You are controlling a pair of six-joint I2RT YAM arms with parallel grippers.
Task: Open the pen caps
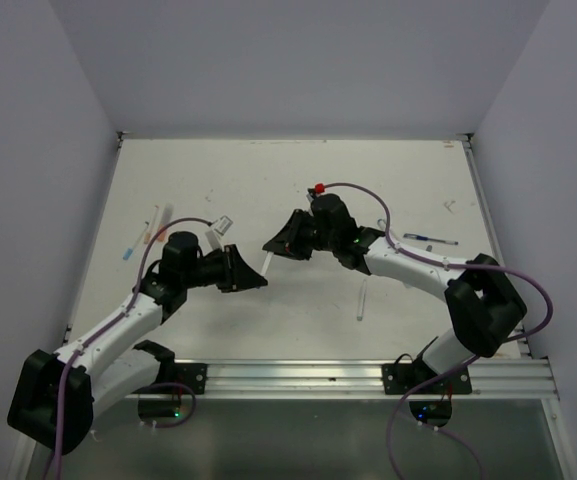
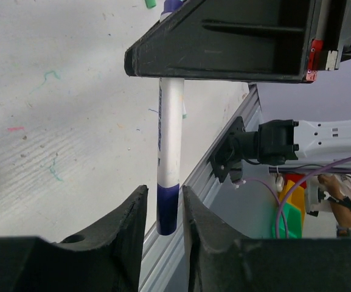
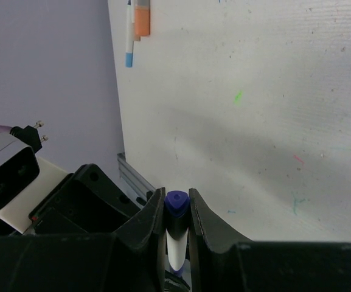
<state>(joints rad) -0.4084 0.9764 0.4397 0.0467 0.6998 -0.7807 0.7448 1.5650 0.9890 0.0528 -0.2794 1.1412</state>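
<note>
Dark blue pen cap [image 2: 168,212] between left pincer [image 2: 165,196] fingers, jaws part-closed with a sliver of gap, white pen barrel [image 2: 170,128] clamped in right pincer [image 3: 176,194] opposite, both off the counter [image 2: 53,121]

a robotics lab cell: stained white table [image 1: 268,180] boxed by plain walls [image 1: 298,60], aluminium rail [image 1: 298,378] along its near edge.

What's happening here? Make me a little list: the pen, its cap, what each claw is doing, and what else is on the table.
Pen: white, held between the two grippers
Right gripper: shut on the pen
Left gripper: fingers on either side of the dark blue cap, with a thin gap showing
Cap: on the pen, not pulled off yet
Table: other pens lie near its left edge
</note>
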